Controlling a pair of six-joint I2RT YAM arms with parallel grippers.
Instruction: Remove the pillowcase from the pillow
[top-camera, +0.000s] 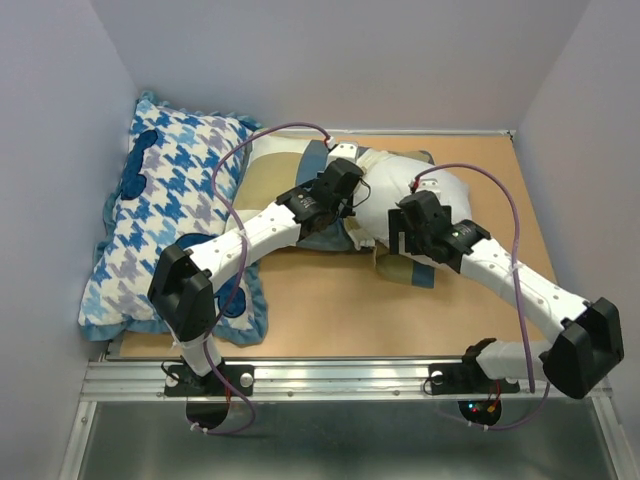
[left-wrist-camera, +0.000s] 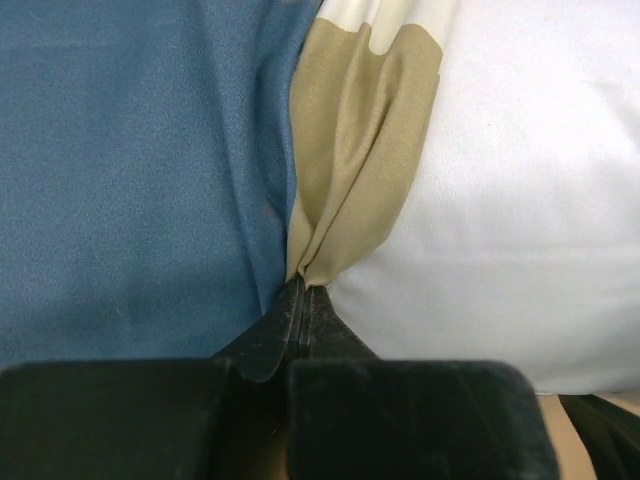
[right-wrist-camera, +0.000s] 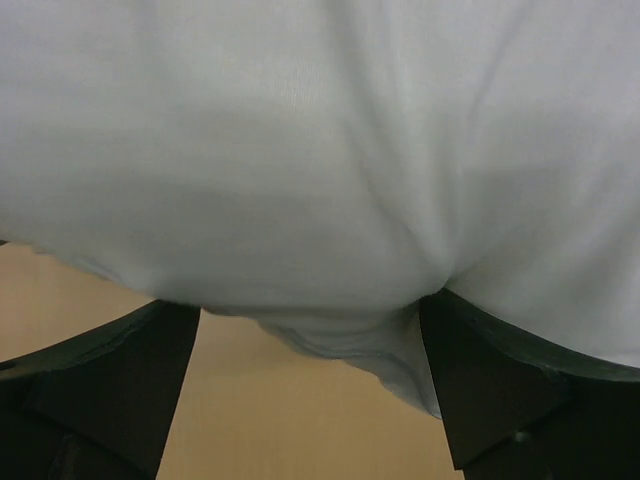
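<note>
The pillowcase (top-camera: 272, 180), in tan, slate blue and cream blocks, lies bunched at the table's middle, with another part (top-camera: 408, 268) under the right arm. The plump white pillow (top-camera: 385, 200) bulges out of it on the right. My left gripper (top-camera: 352, 190) is shut on a tan fold of the pillowcase (left-wrist-camera: 350, 170), pinched at the tips (left-wrist-camera: 304, 285), with blue cloth on its left and the white pillow (left-wrist-camera: 520, 200) on its right. My right gripper (right-wrist-camera: 310, 345) stands open against the pillow (right-wrist-camera: 320, 150). A corner of the pillow hangs between the fingers (right-wrist-camera: 490, 380), nearer the right one.
A blue-and-white houndstooth cushion (top-camera: 170, 220) with a frilled edge fills the table's left side, against the left wall. Bare tan tabletop (top-camera: 330, 300) lies in front of the pillow. A metal rail (top-camera: 340, 375) runs along the near edge; walls close the back and sides.
</note>
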